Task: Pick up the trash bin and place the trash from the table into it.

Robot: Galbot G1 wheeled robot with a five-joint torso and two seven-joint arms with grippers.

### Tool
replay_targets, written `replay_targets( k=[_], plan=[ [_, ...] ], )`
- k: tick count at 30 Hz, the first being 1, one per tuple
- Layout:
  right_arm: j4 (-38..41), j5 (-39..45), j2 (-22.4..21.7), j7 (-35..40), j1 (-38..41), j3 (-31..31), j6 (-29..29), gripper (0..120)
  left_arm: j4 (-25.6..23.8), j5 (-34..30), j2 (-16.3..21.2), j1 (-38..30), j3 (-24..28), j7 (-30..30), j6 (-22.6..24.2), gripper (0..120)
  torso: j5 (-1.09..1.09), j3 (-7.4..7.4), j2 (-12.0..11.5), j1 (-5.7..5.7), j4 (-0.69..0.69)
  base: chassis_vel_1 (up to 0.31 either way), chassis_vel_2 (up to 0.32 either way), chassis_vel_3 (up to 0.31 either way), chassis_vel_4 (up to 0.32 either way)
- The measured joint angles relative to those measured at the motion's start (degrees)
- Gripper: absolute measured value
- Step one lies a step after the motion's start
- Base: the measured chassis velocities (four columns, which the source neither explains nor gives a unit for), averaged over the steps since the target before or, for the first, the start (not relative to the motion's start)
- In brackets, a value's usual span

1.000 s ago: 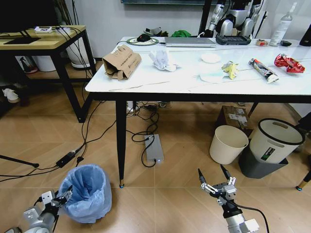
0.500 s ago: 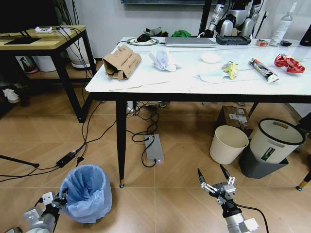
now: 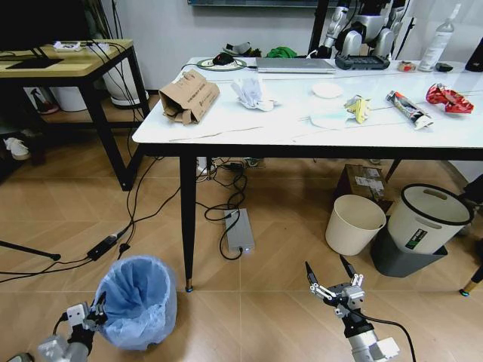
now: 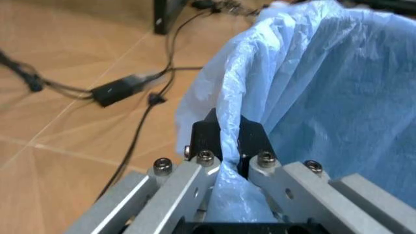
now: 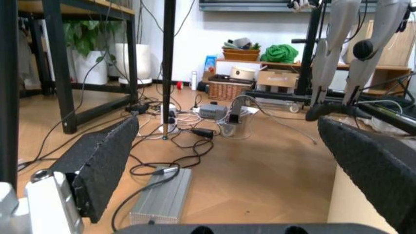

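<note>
Our left pincer [image 4: 229,146] clamps the bagged rim of the trash bin [image 3: 137,300], standing on the floor beside the bench [image 3: 302,124]; the right pincer [image 3: 330,280] waits spread apart. We judge a straight, steady lift best, lest the bag slip.

table [image 3: 302,130]: paper bag [image 3: 189,96], white wrapper [image 3: 251,93], yellow scrap [image 3: 358,107], tube [image 3: 408,108], red wrapper [image 3: 448,97] | floor [image 3: 256,317]: trash bin [image 3: 138,299]

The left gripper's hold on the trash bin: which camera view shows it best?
The left wrist view: the left gripper has its black fingers pinched on the blue bag at the rim of the trash bin. The head view shows the bin whole, the hold small. The right wrist view faces elsewhere.
</note>
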Motion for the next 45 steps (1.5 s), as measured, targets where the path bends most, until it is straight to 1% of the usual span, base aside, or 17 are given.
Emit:
replay_targets(
  k=[3, 4, 6, 9, 10, 11, 14, 17, 24, 30, 31, 36, 38, 43, 45],
  plan=[
    [0.17, -0.30, 0.00, 0.02, -0.07, -0.25, -0.12, 100, -3.46, -1.28, -0.45, 2.67, 0.31, 1.53, -0.73, 0, 0.01, 0.00, 0.00, 0.00, -0.01, 0.000, 0.000, 0.000, 0.000],
    [0.17, -0.30, 0.00, 0.02, -0.07, -0.25, -0.12, 100, -3.46, -1.28, -0.45, 2.67, 0.31, 1.53, -0.73, 0, 0.01, 0.00, 0.00, 0.00, -0.01, 0.000, 0.000, 0.000, 0.000],
    [0.44, -0.49, 0.00, 0.04, -0.29, -0.31, -0.18, 100, -6.81, -3.08, -0.66, 5.21, 1.12, 2.11, -0.07, 0, 0.02, 0.00, 0.00, 0.00, 0.00, 0.000, 0.000, 0.000, 0.000],
    [0.79, -0.66, 0.00, 0.06, -0.77, 0.12, -0.16, 100, -10.56, -5.48, -0.74, 8.14, 2.72, 2.09, 0.46, 0, 0.03, 0.07, 0.10, 0.01, -0.01, 0.000, 0.000, 0.000, 0.000],
    [0.79, -0.66, 0.00, 0.06, -0.77, 0.12, -0.16, 100, -10.56, -5.48, -0.74, 8.14, 2.72, 2.09, 0.46, 0, 0.03, 0.07, 0.10, 0.01, -0.01, 0.000, 0.000, 0.000, 0.000],
    [0.97, -0.71, 0.00, 0.06, -1.04, 0.49, -0.09, 100, -11.99, -6.61, -0.76, 9.32, 3.60, 2.04, 0.80, 0, 0.01, 0.21, 0.28, 0.05, -0.01, 0.000, 0.000, 0.000, 0.000],
    [1.50, -0.73, 0.00, 0.07, -1.83, 1.71, 0.24, 100, -14.21, -8.25, -0.50, 10.96, 5.22, 1.53, 1.62, 0, 0.02, 0.65, 0.91, 0.23, -0.01, 0.000, 0.000, 0.000, 0.000],
    [2.02, -0.61, 0.00, 0.07, -2.67, 2.82, 0.35, 100, -15.49, -8.50, 0.30, 11.63, 6.07, 1.08, 1.89, 0, 0.00, 1.26, 1.69, 0.39, -0.02, 0.000, 0.000, 0.000, 0.000],
    [2.38, 1.17, 0.00, 0.52, -3.68, 4.34, -0.09, 100, -17.18, -7.90, 2.27, 12.26, 6.26, 0.68, 1.70, 0, 0.01, 2.30, 3.07, 0.76, -0.01, 0.000, 0.000, 0.000, 0.000],
    [3.43, 2.55, 0.00, 2.50, -4.09, 6.97, -1.15, 100, -17.76, -8.14, 6.01, 10.60, 6.61, 0.11, 1.75, 0, 0.01, 3.57, 4.87, 1.27, -0.02, 0.000, 0.000, 0.000, 0.000],
    [3.43, 2.55, 0.00, 2.50, -4.09, 6.97, -1.15, 100, -17.76, -8.14, 6.01, 10.60, 6.61, 0.11, 1.75, 0, 0.01, 3.57, 4.87, 1.27, -0.02, 0.000, 0.000, 0.000, 0.000],
    [4.60, 2.94, 0.00, 3.40, -4.64, 10.47, -1.31, 100, -16.76, -8.07, 9.60, 9.68, 9.09, -0.64, 1.29, 0, 0.00, 4.61, 6.31, 1.68, -0.01, 0.000, 0.000, 0.000, 0.000],
    [4.71, 3.02, 0.01, 3.47, -4.89, 10.79, -1.29, 100, -16.67, -8.14, 10.00, 9.58, 9.42, -0.79, 1.23, 0, 0.00, 4.74, 6.48, 1.73, -0.01, 0.000, 0.000, 0.000, 0.000],
    [5.48, 3.90, 0.01, 4.98, -5.97, 12.61, -1.30, 100, -16.38, -8.75, 13.38, 9.19, 12.57, -1.47, 1.43, 0, 0.01, 5.69, 7.98, 2.26, -0.01, 0.000, 0.000, 0.000, 0.000],
    [5.74, 4.14, 0.01, 5.11, -6.15, 13.14, -1.36, 100, -16.38, -8.78, 13.80, 9.16, 13.24, -1.58, 1.66, 0, 0.00, 5.85, 8.25, 2.37, 0.00, 0.000, 0.000, 0.000, 0.000]
  ],
)
